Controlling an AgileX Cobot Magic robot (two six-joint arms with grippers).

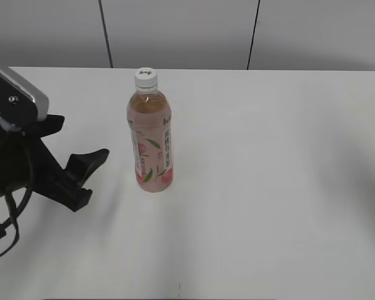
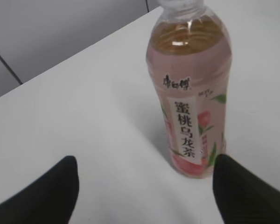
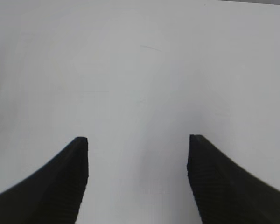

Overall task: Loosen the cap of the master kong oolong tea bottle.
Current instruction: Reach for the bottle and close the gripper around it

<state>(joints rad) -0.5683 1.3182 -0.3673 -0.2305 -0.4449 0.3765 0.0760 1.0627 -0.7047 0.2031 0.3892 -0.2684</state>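
Note:
The master kong oolong tea bottle (image 1: 150, 140) stands upright on the white table, with amber tea and a pink peach label. Its white cap (image 1: 145, 77) with a small dark mark sits on top. My left gripper (image 1: 81, 140) is open and empty, to the left of the bottle with a gap between them. In the left wrist view the bottle (image 2: 191, 93) rises ahead and to the right, its base close to the right finger, and the open fingers (image 2: 144, 179) frame bare table. My right gripper (image 3: 137, 154) is open and empty over bare table; only a dark sliver shows at the right edge of the exterior view.
The white table (image 1: 269, 187) runs back to a grey panelled wall (image 1: 187, 31). Its front edge lies along the bottom of the exterior view. Nothing else stands on it.

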